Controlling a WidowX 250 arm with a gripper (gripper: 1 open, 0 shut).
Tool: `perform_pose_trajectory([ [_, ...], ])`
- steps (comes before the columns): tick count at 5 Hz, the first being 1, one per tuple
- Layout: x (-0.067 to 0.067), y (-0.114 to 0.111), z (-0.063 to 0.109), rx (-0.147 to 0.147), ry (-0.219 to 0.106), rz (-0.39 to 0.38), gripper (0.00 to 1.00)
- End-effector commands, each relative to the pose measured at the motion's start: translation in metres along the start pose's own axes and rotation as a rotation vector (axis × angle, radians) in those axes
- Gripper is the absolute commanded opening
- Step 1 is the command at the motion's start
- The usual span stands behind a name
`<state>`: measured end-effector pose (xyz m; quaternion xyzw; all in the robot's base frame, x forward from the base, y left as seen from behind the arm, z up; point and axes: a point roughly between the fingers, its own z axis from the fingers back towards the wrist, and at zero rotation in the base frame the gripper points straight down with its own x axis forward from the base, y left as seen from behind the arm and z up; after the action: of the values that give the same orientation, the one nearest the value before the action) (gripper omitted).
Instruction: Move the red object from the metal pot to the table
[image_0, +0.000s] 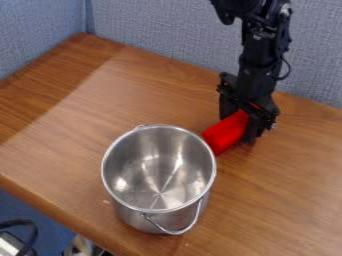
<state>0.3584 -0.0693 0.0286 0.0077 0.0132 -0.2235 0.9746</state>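
Observation:
The red object (225, 132) lies on the wooden table (80, 90), just right of the metal pot (112, 158), with its lower end close to the pot's rim. The pot stands upright near the table's front edge; its inside looks empty and its wire handle hangs at the front. My gripper (250, 122) points straight down over the block's far, upper end. Its black fingers stand close together around the block. Whether the fingertips touch the block I cannot tell.
A blue-grey wall panel (147, 25) runs behind the table. The table's back edge runs close behind the gripper. Bare wood stretches left of the pot and behind it. Dark cables show below the front edge at the bottom left.

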Motion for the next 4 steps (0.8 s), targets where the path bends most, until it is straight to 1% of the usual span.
perform_pose_trajectory([
  [1, 0.0116, 0.0035, 0.0145, 0.023, -0.046, -0.007, 0.00],
  [2, 0.0145, 0.0060, 0.0146, 0.026, -0.045, -0.004, 0.00],
  [4, 0.0158, 0.0078, 0.0160, 0.027, -0.042, 0.000, 0.00],
])
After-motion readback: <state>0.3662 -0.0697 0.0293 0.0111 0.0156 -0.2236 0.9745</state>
